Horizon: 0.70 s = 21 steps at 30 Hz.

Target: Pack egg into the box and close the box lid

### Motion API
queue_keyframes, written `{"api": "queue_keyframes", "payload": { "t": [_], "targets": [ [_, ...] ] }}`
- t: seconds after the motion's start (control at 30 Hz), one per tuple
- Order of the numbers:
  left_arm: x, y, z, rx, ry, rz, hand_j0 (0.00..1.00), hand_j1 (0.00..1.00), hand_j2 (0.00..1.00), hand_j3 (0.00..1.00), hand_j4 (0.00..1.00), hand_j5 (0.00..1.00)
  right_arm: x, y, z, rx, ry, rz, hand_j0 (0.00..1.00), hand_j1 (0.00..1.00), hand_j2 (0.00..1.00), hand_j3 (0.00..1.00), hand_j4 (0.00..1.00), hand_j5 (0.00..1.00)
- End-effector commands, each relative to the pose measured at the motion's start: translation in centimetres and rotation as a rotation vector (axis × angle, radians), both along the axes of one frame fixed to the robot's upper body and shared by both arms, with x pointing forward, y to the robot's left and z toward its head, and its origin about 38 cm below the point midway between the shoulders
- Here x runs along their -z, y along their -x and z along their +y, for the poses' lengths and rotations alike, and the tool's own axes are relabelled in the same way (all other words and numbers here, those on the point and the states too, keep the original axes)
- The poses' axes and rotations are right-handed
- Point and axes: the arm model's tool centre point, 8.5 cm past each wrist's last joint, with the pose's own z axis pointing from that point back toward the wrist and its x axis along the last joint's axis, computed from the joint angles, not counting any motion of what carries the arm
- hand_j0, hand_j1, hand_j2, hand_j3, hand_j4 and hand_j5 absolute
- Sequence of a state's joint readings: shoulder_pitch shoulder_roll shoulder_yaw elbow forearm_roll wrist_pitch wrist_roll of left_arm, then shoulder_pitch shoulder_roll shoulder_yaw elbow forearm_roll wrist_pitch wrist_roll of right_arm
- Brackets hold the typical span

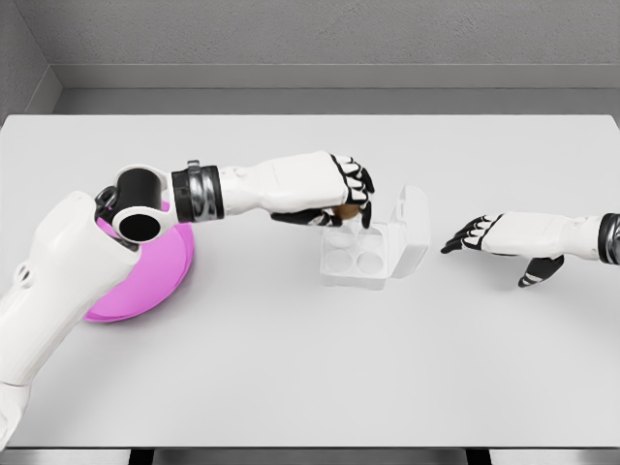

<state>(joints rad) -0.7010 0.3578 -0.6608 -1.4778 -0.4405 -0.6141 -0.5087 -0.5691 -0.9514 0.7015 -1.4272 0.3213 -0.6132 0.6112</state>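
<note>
Egg, small and brown [345, 212], sits pinched in the curled left hand [339, 199], just above the far cups of the open white plastic box [373, 254]. Right hand [484, 235] waits open, right of the upright lid [414, 228].

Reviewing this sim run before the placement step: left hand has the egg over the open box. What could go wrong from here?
1. The left hand holds the egg near the back edge of the box, not centred over a cup; released here, it may hit the rim and roll onto the table.
2. The fingers mostly hide the egg, so grip security is hard to judge.
3. The lid stands open beside the left hand; withdrawing could knock it or shift the box.
</note>
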Motion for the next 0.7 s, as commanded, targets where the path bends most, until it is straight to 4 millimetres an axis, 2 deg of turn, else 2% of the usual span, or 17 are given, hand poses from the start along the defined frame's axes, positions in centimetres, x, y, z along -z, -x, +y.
{"api": "queue_keyframes", "payload": {
  "t": [0.0,0.1,0.2,0.67],
  "targets": [
    [-0.3,-0.2,0.0,-0.012,0.042,-0.007,0.51,0.51,0.51,0.51,0.51,0.51,0.0,0.0,-0.1,0.004,-0.004,0.001,1.0,1.0,1.0,1.0,1.0,1.0],
    [-0.1,-0.1,-0.5,-0.006,0.05,-0.002,0.51,0.51,0.51,0.51,0.51,0.51,0.0,0.0,-0.1,0.004,-0.004,0.001,1.0,1.0,1.0,1.0,1.0,1.0],
    [1.0,-1.0,-0.6,-0.03,0.06,0.047,0.51,0.51,0.51,0.51,0.51,0.51,-0.2,-0.1,-0.3,0.008,0.0,-0.002,1.0,1.0,1.0,1.0,1.0,1.0],
    [0.9,-1.6,-1.7,-0.042,0.125,0.049,0.51,0.51,0.51,0.51,0.51,0.51,-0.8,-0.4,-0.5,0.013,0.004,-0.015,1.0,1.0,1.0,1.0,1.0,1.0]
  ]
}}
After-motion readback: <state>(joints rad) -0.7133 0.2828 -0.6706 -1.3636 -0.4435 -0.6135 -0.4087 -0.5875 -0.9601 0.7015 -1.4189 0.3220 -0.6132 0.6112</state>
